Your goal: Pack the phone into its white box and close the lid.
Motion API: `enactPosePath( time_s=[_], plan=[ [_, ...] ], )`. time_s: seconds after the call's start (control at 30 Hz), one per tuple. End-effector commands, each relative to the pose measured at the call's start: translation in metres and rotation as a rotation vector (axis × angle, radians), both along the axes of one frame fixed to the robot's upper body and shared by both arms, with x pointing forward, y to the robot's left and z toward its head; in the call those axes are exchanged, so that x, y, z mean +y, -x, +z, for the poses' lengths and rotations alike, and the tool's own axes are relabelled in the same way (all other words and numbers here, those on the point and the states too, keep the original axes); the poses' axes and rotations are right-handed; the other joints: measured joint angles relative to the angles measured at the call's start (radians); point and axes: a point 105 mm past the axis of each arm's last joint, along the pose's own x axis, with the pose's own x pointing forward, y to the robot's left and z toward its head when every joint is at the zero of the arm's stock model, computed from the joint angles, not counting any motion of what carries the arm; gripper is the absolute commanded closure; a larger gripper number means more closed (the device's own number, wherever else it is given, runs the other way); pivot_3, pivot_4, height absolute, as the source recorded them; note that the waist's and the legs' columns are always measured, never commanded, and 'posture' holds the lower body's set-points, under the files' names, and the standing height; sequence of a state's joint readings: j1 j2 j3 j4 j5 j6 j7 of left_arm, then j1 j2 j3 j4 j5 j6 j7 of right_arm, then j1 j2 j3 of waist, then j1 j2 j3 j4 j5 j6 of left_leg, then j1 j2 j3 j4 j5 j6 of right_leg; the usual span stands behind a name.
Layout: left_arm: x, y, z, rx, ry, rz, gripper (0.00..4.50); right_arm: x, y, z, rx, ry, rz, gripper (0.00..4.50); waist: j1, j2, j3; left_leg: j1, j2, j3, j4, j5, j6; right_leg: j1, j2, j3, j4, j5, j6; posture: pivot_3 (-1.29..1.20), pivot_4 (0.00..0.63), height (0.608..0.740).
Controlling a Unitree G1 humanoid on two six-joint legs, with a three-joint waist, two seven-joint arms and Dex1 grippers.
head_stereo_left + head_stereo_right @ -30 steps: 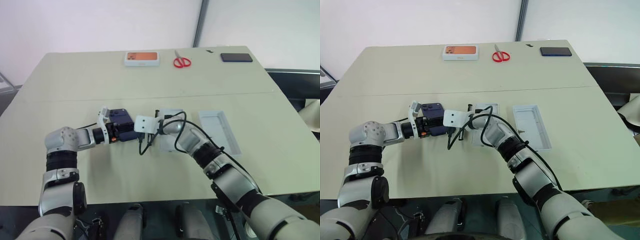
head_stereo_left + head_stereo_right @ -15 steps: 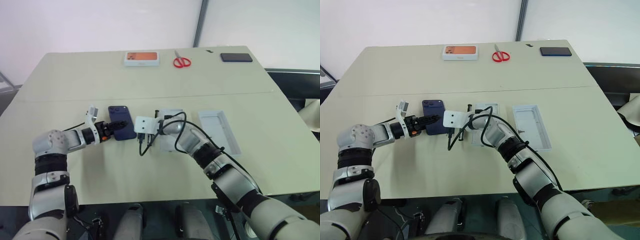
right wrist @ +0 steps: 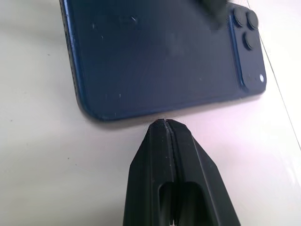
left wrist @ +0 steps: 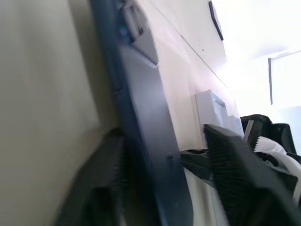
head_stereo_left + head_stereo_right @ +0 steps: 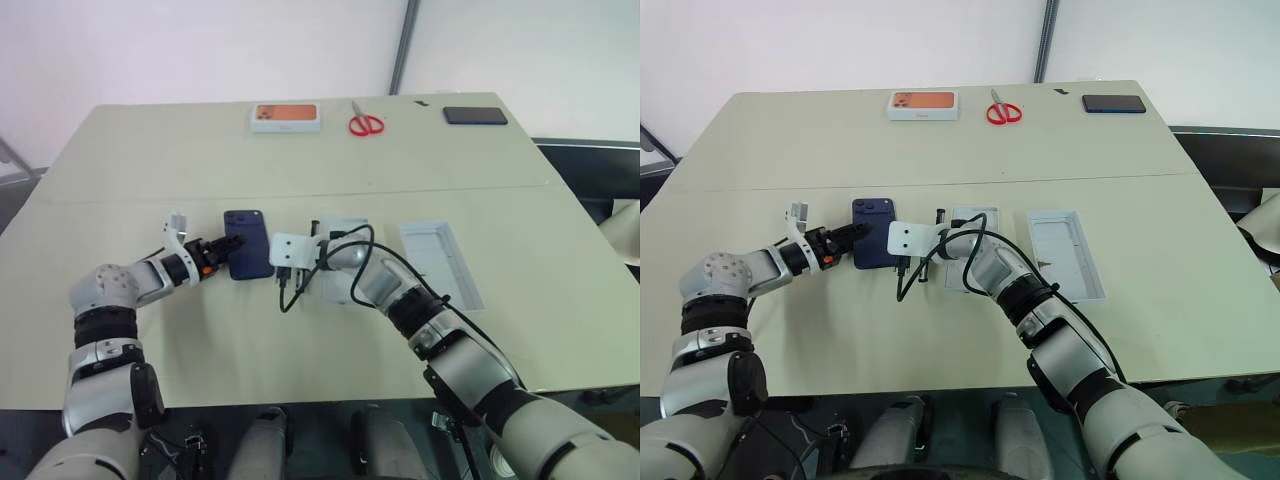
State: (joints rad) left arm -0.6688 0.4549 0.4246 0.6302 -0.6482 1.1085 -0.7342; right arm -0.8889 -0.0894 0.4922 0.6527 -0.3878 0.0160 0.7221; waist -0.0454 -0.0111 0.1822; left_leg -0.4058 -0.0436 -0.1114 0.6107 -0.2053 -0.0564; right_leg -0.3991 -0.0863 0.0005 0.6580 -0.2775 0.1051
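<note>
1. A wide tan table (image 5: pixel 300 330) holds everything, with bare surface all along its near edge and its left side. The far edge carries a white box picturing an orange phone (image 5: pixel 285 117), red scissors (image 5: pixel 365 124) and a black phone (image 5: pixel 475 115), all well apart from the working area.
2. The phone (image 5: pixel 247 257) lies flat, back up, left of the table's middle. Its long axis runs near to far, and its camera cluster sits at the far left corner.
3. The white box (image 5: pixel 340 272) lies to the right of the phone, partly hidden by the right arm and its cable. The lid (image 5: pixel 440 262) lies open side up further right, angled slightly, with clear table around it.
4. The left gripper (image 5: pixel 222 247) reaches in from the left. In the left wrist view its fingers (image 4: pixel 235 174) stand on either side of the phone's left long edge, partly closed around it.
5. The right gripper (image 3: pixel 165 123) is clenched tight, holding nothing. Its tip sits just beside the phone's right long edge; whether it touches cannot be told.
</note>
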Motion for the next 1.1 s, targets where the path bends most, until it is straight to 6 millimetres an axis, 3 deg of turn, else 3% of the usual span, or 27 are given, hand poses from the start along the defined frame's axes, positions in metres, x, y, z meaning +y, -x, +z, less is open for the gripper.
enactPosePath(
  time_s=[0.03, 0.33, 0.43, 0.63, 0.7, 0.9, 1.0, 1.1],
  plan=[
    [-0.001, -0.001, 0.006, -0.016, 0.019, -0.010, 3.60, 0.002, 0.006, -0.008, 0.026, 0.016, 0.014, 4.50, 0.000, 0.000, 0.000, 0.000, 0.000, 0.000, 0.000, 0.000, 0.000, 0.000, 0.000, 0.000, 0.000, 0.000, 0.000, 0.00, 0.150, 0.740],
    [0.002, 0.003, 0.003, 0.000, 0.022, -0.009, 3.60, 0.001, 0.007, -0.010, 0.031, 0.018, 0.013, 4.50, -0.001, 0.000, 0.000, 0.000, 0.000, 0.000, 0.000, 0.000, 0.000, 0.000, 0.000, 0.000, 0.000, 0.000, 0.000, 0.00, 0.150, 0.740],
    [0.002, 0.004, 0.002, 0.010, 0.038, -0.006, 4.38, 0.000, 0.007, -0.010, 0.029, 0.017, 0.014, 4.50, 0.000, 0.000, 0.000, 0.000, 0.000, 0.000, 0.000, 0.000, 0.000, 0.000, 0.000, 0.000, 0.000, 0.000, 0.000, 0.00, 0.150, 0.740],
    [0.004, 0.009, 0.004, 0.022, 0.074, -0.010, 4.47, 0.001, 0.007, -0.005, 0.031, -0.004, 0.017, 4.50, -0.002, 0.000, 0.000, 0.001, 0.000, 0.000, 0.000, 0.000, 0.000, 0.000, 0.000, 0.000, 0.000, 0.000, 0.000, 0.00, 0.150, 0.740],
    [0.005, 0.010, 0.006, 0.016, 0.077, -0.013, 4.47, 0.002, 0.007, 0.000, 0.045, -0.039, 0.019, 4.50, -0.002, 0.000, 0.000, 0.001, 0.000, 0.000, 0.000, 0.000, 0.000, 0.000, 0.000, 0.000, 0.000, 0.000, 0.000, 0.00, 0.150, 0.740],
    [0.014, 0.015, 0.039, -0.108, 0.194, 0.001, 4.47, 0.006, 0.024, 0.060, 0.310, -0.466, 0.106, 4.50, -0.003, -0.001, 0.002, -0.003, 0.002, 0.000, 0.000, 0.000, 0.000, -0.004, 0.000, 0.000, 0.001, 0.000, 0.000, 0.00, 0.150, 0.740],
    [0.019, 0.021, 0.051, -0.142, 0.230, 0.002, 4.50, -0.009, 0.029, 0.072, 0.380, -0.527, 0.139, 3.60, 0.000, -0.003, 0.003, -0.004, 0.003, 0.000, 0.000, 0.000, -0.001, -0.005, 0.000, 0.000, 0.002, 0.000, 0.000, 0.00, 0.150, 0.740],
    [0.019, 0.027, 0.051, -0.137, 0.231, 0.001, 4.50, -0.027, 0.035, 0.072, 0.364, -0.500, 0.138, 2.18, 0.005, -0.004, 0.003, -0.004, 0.002, 0.000, 0.000, 0.000, -0.001, -0.005, -0.001, 0.000, 0.001, 0.000, 0.000, 0.00, 0.150, 0.740]
  ],
)
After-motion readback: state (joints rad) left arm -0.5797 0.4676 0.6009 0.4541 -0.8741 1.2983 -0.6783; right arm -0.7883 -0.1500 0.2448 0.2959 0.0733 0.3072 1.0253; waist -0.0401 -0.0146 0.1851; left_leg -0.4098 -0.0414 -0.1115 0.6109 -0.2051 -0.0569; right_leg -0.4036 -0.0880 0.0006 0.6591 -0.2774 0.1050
